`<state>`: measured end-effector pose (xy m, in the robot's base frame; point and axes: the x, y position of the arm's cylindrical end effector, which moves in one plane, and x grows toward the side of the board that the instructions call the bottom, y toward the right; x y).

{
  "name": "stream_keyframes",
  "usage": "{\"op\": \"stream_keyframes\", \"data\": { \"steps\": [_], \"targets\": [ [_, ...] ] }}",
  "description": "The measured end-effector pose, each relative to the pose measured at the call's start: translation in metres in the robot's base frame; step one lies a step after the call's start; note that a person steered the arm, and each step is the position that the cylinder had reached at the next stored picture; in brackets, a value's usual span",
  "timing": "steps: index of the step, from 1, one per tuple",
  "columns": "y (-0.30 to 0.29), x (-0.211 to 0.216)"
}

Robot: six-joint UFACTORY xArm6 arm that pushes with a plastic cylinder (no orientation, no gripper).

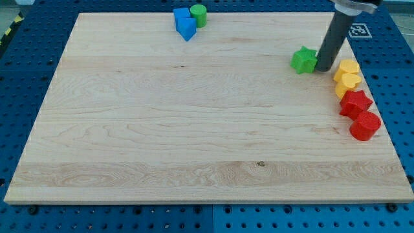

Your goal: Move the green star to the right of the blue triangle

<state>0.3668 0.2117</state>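
The green star (303,60) lies on the wooden board at the view's upper right. My tip (323,68) stands right beside the star on its right side, touching or nearly touching it. The blue triangle (187,28) lies at the view's top, left of centre, with a blue cube (181,16) behind it and a green cylinder (198,14) just to its right. The star is far to the right of that cluster.
Near the board's right edge lies a column of blocks: a yellow block (349,68), a yellow heart-like block (346,83), a red star-like block (355,103) and a red cylinder (365,125). The wooden board (194,129) rests on a blue pegboard.
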Motion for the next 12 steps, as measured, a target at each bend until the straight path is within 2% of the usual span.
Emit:
{"op": "stream_keyframes", "data": {
  "steps": [3, 5, 10, 12],
  "targets": [
    [-0.048, 0.009],
    [-0.074, -0.022],
    [-0.074, -0.112],
    [-0.125, -0.115]
  ]
}}
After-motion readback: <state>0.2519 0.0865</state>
